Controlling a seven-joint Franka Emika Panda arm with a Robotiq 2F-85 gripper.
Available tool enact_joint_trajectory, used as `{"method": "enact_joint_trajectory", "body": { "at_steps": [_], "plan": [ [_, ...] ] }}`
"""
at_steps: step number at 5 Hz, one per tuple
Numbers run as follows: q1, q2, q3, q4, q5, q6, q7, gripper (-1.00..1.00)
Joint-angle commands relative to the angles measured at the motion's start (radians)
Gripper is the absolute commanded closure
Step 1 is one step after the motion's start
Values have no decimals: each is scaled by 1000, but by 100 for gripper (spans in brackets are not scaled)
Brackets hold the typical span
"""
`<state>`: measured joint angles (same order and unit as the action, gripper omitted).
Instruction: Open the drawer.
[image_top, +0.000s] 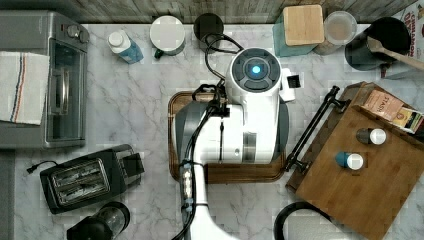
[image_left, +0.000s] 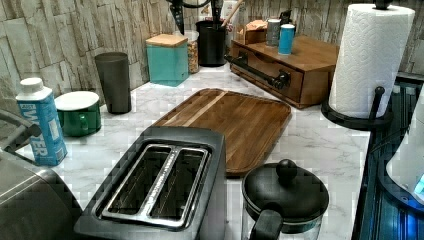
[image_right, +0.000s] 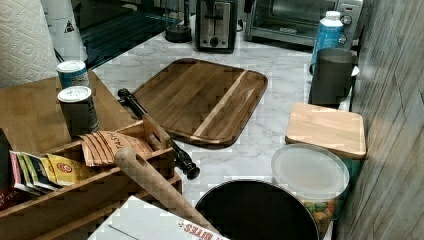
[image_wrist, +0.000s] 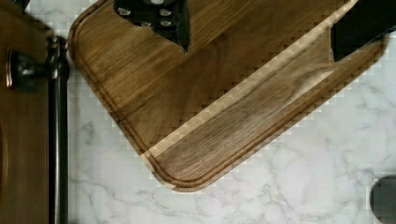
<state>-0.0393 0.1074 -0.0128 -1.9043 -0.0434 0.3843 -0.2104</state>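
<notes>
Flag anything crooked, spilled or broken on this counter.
Nothing spilled or broken. The bamboo-topped cabinet sits at an angle to the counter edges, so its drawer and bar handle run diagonally in the top view.

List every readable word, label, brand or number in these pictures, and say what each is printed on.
"STASH" (partly seen): tea packets in the wooden rack on the cabinet.
"BITES": white box in the right view's foreground, red letters.
"WATER" (partly readable): blue carton bottle by the green mug; the smaller print is too blurred.
Red letters on the box at the top view's right edge: cut off, unreadable.
Labels on the two canisters and the other tea bags: too small to read.
</notes>
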Motion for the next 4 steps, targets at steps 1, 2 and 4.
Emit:
{"method": "enact_joint_trajectory", "body": {
  "at_steps": [1, 2, 4],
  "plan": [
    [-107, 73, -130, 31, -88, 114, -142, -100],
    [-114, 79, -152, 23, -92, 156, -178, -100],
    [-159, 121, -132, 11, -101, 201, -196, -100]
  ]
}}
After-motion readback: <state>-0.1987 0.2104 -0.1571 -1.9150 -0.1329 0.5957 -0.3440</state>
